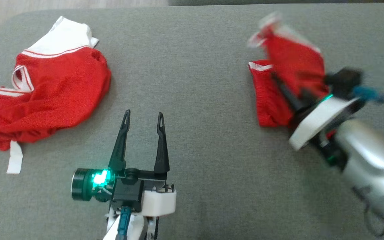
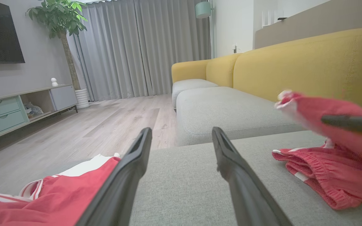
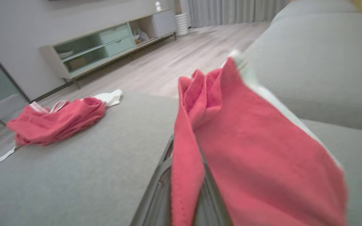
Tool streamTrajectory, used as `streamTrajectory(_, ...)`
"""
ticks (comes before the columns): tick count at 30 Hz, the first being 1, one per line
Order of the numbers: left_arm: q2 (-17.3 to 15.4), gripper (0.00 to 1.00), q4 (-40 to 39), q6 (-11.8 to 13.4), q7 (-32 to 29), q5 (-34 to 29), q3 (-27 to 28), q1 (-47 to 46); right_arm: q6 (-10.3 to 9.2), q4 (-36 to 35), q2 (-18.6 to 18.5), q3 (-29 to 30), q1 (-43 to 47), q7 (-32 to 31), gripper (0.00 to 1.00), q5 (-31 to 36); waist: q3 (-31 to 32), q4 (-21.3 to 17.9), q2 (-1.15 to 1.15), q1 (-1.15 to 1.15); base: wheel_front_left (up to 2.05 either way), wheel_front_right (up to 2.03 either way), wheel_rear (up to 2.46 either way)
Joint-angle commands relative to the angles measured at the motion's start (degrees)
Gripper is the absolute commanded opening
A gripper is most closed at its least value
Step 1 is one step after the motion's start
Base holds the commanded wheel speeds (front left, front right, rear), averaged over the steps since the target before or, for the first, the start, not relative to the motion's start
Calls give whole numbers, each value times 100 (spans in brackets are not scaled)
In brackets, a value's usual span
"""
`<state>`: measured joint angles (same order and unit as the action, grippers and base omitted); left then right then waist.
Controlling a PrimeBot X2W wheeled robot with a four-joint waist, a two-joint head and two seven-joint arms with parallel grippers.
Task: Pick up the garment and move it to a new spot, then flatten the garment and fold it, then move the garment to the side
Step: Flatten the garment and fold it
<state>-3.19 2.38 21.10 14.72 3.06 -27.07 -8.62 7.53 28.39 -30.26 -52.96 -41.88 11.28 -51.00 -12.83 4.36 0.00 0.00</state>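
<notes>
A red garment (image 1: 295, 56) with white trim is at the right of the grey cushion (image 1: 195, 66). My right gripper (image 1: 275, 78) is shut on it and holds part of the cloth up, blurred by motion, while its elastic waist still rests on the cushion (image 2: 319, 169). In the right wrist view the red cloth (image 3: 247, 141) drapes over the gripper (image 3: 184, 147) and hides its fingertips. My left gripper (image 1: 143, 113) stands open and holds nothing at the front middle, its fingers (image 2: 137, 157) pointing across the cushion.
A second red and white garment (image 1: 55, 90) lies crumpled at the cushion's left edge. Beyond the cushion are a yellow sofa (image 2: 294, 62), wooden floor (image 2: 105, 119), a low cabinet (image 2: 11, 110) and a potted plant (image 2: 61, 25).
</notes>
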Motion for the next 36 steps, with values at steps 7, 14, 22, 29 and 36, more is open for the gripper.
streamTrajectory(7,16,100,-161,9,28,116,249,34,-4,232,763,384,646,240,100,582,154,90,0,0,0,0,0)
streamTrajectory(14,4,100,-245,-41,28,111,465,369,-4,-360,744,2333,1611,368,100,1560,616,-114,0,0,0,0,0)
streamTrajectory(22,-41,100,-261,-335,28,268,885,1114,-4,-1633,1392,4264,3922,371,100,2993,1354,-320,0,0,0,0,0)
streamTrajectory(29,-16,100,-102,-504,28,393,1234,1559,-4,-1882,1700,4361,4754,371,100,3605,1553,-428,0,0,0,0,0)
streamTrajectory(36,17,100,34,-609,28,373,1318,1837,-4,-1943,1809,4370,4832,372,100,3796,1579,-454,0,0,0,0,0)
